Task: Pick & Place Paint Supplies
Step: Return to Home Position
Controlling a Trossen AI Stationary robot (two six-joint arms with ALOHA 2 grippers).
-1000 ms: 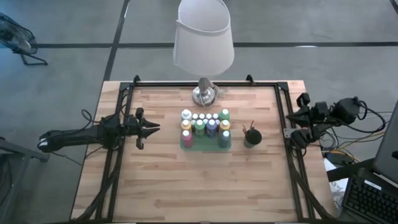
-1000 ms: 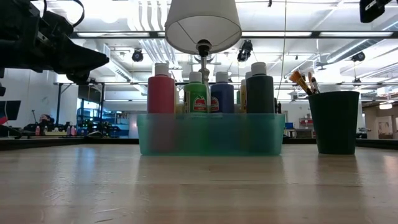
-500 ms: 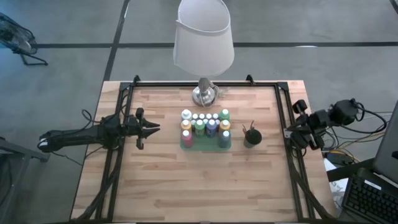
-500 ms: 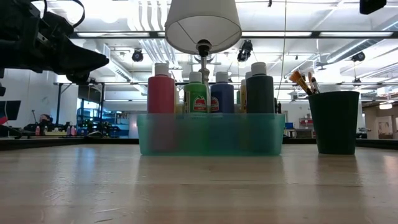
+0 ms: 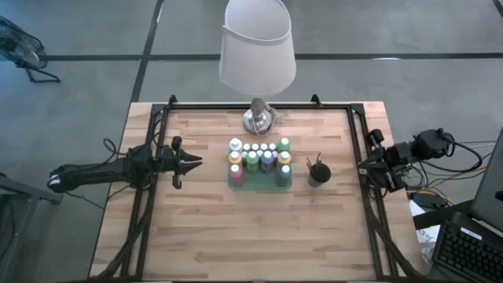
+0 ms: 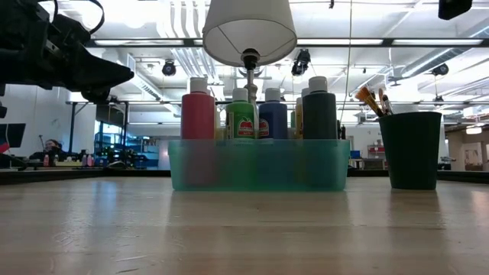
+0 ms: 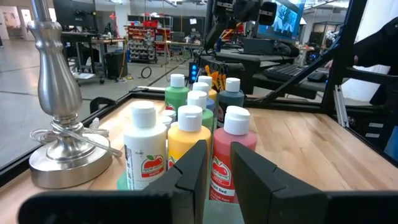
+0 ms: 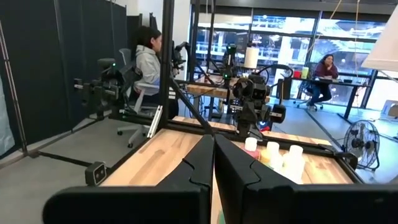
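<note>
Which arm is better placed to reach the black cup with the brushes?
Probably right. The right gripper sits nearer the black cup, and the tray of bottles stands between that cup and the left gripper.

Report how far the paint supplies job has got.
Done: the paint bottles stand in the teal tray and the brushes in the black cup. In hand: nothing; the left gripper, open, and the right gripper, shut, sit empty at the table's sides. Left: no loose supplies show on it, so probably only parking the arms.

about twelve paint bottles (image 5: 252, 159), one cup (image 5: 318, 174), one tray (image 5: 259, 181), one lamp (image 5: 258, 47).
</note>
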